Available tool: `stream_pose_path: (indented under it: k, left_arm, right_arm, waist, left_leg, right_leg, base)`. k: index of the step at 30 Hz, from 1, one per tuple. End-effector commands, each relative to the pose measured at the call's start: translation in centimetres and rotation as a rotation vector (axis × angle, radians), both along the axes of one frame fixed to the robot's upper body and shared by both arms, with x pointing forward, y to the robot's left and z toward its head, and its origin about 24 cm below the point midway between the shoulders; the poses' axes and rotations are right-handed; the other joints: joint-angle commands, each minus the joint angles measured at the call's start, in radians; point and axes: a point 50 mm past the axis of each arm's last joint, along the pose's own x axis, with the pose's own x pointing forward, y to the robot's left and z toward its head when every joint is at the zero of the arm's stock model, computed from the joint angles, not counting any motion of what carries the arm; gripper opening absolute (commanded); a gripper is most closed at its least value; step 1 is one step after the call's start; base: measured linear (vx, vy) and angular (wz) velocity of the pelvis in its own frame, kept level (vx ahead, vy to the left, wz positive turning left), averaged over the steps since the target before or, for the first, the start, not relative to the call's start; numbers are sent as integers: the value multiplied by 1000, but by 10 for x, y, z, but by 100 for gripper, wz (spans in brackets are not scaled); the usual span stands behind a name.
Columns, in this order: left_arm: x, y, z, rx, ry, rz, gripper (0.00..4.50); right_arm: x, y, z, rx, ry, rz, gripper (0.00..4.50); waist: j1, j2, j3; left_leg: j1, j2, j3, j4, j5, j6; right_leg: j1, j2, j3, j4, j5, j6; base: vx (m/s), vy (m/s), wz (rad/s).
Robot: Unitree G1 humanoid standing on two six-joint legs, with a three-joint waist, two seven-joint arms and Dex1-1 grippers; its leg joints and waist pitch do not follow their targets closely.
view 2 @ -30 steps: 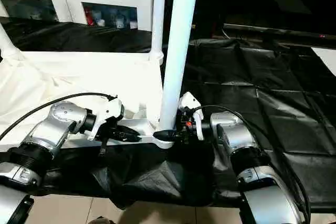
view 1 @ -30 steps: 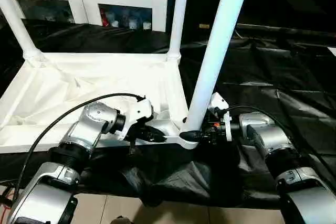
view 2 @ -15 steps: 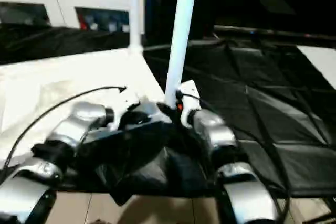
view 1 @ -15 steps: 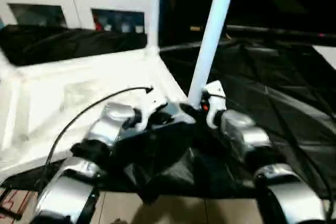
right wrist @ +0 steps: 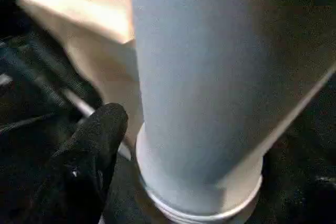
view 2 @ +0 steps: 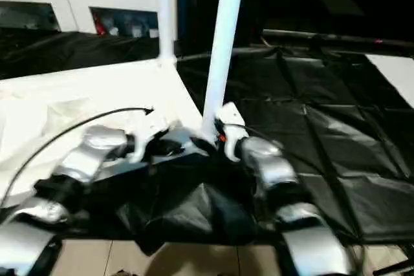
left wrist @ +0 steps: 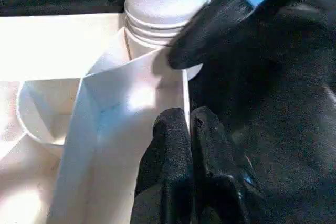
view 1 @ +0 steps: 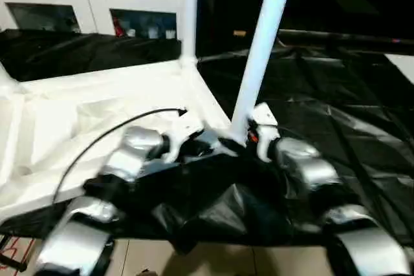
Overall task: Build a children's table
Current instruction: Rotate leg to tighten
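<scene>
table top (view 1: 97, 105) shifted and turned since earlier, near leg (view 1: 262, 43) upright leaning right, left gripper (left wrist: 190, 129) fingers together on rim, right gripper (right wrist: 173, 129) spread around leg base

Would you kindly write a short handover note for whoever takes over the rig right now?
Left gripper: shut, set at the rim of the tabletop beside the near right corner. I cannot confirm a pinch on the rim.
Right gripper: at the base of the near right leg; grip unclear.
Things: the tabletop lies underside up on the black sheet.
Done: the near right leg and the far right leg stand upright in their corners.
Left: check that the near right leg is fully seated, then check the left-side corners, which lie at or past the picture's edge.
</scene>
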Motion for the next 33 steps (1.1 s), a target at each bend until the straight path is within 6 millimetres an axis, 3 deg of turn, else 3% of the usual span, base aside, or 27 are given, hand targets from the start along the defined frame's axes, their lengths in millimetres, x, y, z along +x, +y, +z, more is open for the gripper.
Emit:
stream_pose_path:
  k: [1, 4, 5, 8, 10, 11, 15, 25, 28, 33]
  left_arm:
    - [-9, -22, 1, -43, 10, -148, 0]
    - [-14, -14, 1, -14, 59, -224, 0]
    - [-15, -12, 1, -13, 64, -241, 0]
    - [-17, -7, 4, -8, 82, -273, 0]
    - [-17, -5, 4, -3, 83, -274, 0]
    - [-16, -5, 4, -1, 82, -274, 0]
    - [-16, -4, 4, 0, 82, -275, 0]
    - [-10, -11, 2, -24, 36, -173, 0]
    - [-3, -19, 3, -35, -13, -82, 0]
    - [3, -33, 3, -49, -50, 11, 0]
  right_arm:
    - [-11, 13, -5, 0, 67, 147, 379]
    - [-16, 2, -3, 6, 106, 239, 379]
    - [-17, 1, -2, 13, 122, 252, 379]
    - [-21, -3, -1, 13, 157, 312, 379]
    - [-21, -4, -1, 6, 159, 315, 379]
    - [-21, -4, -2, 3, 163, 320, 352]
    - [-24, -4, -2, -4, 178, 340, 320]
    - [-29, 4, -7, 38, 188, 304, 276]
    - [-22, 11, -12, 38, 159, 174, 274]
    - [-9, 23, -19, 25, 158, -67, 272]
  waist:
    - [6, 0, -61]
    - [20, 2, -64]
    - [25, 8, -62]
    - [26, 6, -62]
    - [25, 5, -59]
    - [25, 5, -58]
    - [26, 4, -55]
    - [32, 1, -57]
    - [29, 1, -51]
    - [9, 4, -46]
  left_leg:
    - [9, 5, 17, -60, -277, 53]
    - [6, 7, 20, -53, -224, 67]
    - [7, 7, 21, -52, -224, 64]
    - [8, 7, 20, -53, -237, 57]
    - [10, 8, 20, -56, -264, 47]
    - [12, 8, 19, -58, -286, 38]
    - [15, 9, 17, -61, -325, 21]
    - [12, 9, 17, -61, -298, 18]
    - [16, 6, 14, -64, -351, 3]
    - [20, 0, 1, -68, -436, -20]
  right_leg:
    - [45, -29, 21, -57, -214, -219]
    - [52, -28, 20, -42, -140, -246]
    - [48, -28, 21, -41, -125, -255]
    - [52, -27, 19, -39, -130, -262]
    - [50, -28, 19, -43, -172, -254]
    - [48, -30, 19, -47, -210, -246]
    - [44, -32, 21, -55, -293, -216]
    - [45, -31, 22, -53, -273, -207]
    - [39, -35, 22, -65, -377, -181]
    - [28, -37, 16, -88, -569, -110]
  base:
    - [56, -13, 4]
    - [36, -7, 2]
    - [0, 0, 0]
    - [0, 0, 0]
    - [0, 0, 0]
    - [0, 0, 0]
    - [0, 0, 0]
    - [0, 0, 0]
    - [0, 0, 0]
    - [0, 0, 0]
